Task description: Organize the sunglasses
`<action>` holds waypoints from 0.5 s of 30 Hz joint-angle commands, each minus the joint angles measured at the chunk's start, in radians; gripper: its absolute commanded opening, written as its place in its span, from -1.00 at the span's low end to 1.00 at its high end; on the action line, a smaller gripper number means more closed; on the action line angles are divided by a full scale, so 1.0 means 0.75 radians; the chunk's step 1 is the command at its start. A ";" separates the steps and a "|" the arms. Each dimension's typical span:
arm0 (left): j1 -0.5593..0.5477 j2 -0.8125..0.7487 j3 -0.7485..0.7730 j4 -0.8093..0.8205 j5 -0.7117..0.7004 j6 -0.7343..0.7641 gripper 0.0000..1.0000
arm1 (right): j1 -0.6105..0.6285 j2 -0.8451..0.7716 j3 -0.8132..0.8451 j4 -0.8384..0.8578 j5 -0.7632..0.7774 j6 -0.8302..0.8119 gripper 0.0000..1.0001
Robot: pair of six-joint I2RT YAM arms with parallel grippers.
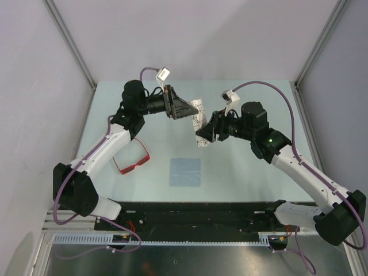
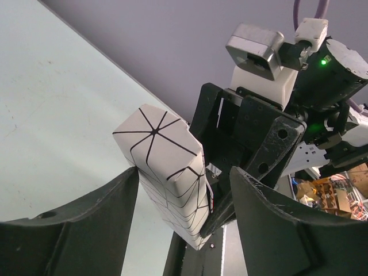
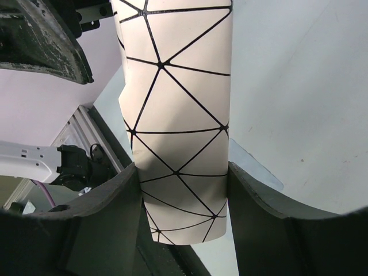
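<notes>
Reckoned opening step: I held case (image 2: 161, 150) in right gripper (image 3: 184, 192), left gripper (image 2: 184, 179) wide astride its other end; next needed a pinch there to open it for sunglasses (image 1: 131, 163).

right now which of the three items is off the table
The white oblong case with black geometric lines: it is held up by the right arm's fingers, while the red-framed sunglasses and the light-blue square cloth lie on the table.
</notes>
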 commanded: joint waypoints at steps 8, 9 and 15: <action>0.000 -0.059 -0.009 0.115 0.134 -0.011 0.08 | -0.025 -0.050 0.070 0.104 -0.083 0.023 -0.14; 0.002 -0.059 -0.013 0.115 0.134 -0.009 0.04 | -0.027 -0.056 0.072 0.108 -0.087 0.025 -0.16; 0.004 -0.049 -0.005 0.115 0.138 0.001 -0.17 | -0.031 -0.072 0.070 0.110 -0.136 0.031 -0.19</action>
